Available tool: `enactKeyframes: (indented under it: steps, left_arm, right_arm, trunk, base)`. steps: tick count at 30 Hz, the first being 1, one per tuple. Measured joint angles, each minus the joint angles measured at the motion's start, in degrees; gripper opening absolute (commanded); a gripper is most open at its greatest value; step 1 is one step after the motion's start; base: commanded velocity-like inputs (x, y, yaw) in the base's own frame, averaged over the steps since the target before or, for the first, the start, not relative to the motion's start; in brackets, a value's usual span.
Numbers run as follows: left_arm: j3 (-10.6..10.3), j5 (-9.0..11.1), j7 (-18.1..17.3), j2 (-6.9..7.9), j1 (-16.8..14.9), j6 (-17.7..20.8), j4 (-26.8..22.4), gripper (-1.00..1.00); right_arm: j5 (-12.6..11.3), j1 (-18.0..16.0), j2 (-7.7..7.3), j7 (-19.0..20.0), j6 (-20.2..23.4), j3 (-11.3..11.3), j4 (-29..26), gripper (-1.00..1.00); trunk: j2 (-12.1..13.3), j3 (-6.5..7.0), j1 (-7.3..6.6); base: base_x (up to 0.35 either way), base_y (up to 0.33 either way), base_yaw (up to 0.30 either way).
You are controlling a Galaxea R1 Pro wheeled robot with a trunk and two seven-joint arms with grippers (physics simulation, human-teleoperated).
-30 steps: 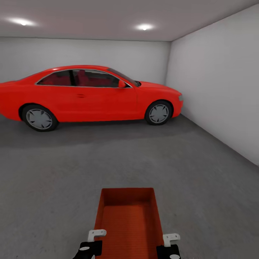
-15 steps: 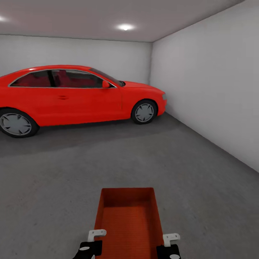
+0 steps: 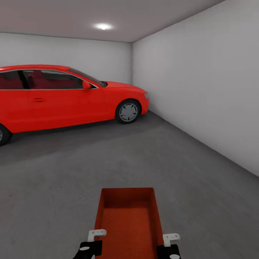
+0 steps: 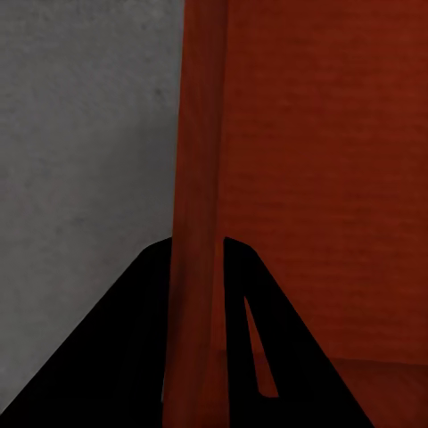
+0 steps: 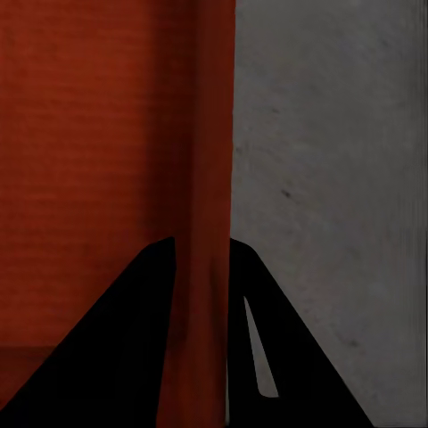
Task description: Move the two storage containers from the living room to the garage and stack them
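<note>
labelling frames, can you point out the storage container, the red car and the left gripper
storage container (image 3: 126, 219), head view, on its ribbed inner bottom.
red car (image 3: 64, 104), head view, on its side door panel.
left gripper (image 4: 198, 294), left wrist view, midway between fingertips straddling the container wall.

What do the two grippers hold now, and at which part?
Both hold one orange-red container: the left gripper is clamped on its left side wall, the right gripper on its right side wall.

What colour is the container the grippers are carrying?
Orange-red container, plain inside and out; the head view shows it best.
</note>
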Motion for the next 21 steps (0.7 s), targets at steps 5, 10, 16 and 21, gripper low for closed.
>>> enactKeyframes:
  steps: [5, 10, 16, 21]
  left_arm:
    - [-0.1, 0.1, 0.1, 0.01, 0.0, 0.0, 0.0, -1.00]
    - [-0.2, 0.2, 0.1, 0.01, 0.0, 0.0, 0.0, -1.00]
    - [-0.2, 0.2, 0.1, 0.01, 0.0, 0.0, 0.0, -1.00]
    - [-0.1, 0.0, 0.1, -0.01, 0.0, 0.1, 0.1, -1.00]
  right_arm:
    - [0.0, 0.0, 0.00, 0.0, 0.0, 0.0, 0.0, -1.00]
    - [0.0, 0.0, -0.01, 0.0, 0.0, 0.0, 0.0, -1.00]
    - [-0.1, 0.0, -0.01, 0.0, 0.0, 0.0, 0.0, -1.00]
    - [-0.3, 0.0, -0.01, 0.0, 0.0, 0.2, 0.1, -1.00]
  trunk:
    - [0.0, 0.00, 0.00]
    - [0.0, 0.00, 0.00]
    - [0.0, 0.00, -0.02]
    - [0.0, 0.00, -0.03]
  base:
    - [0.000, 0.000, -0.288]
    - [0.000, 0.000, -0.287]
    - [0.104, 0.000, -0.288]
    - [0.304, 0.000, -0.288]
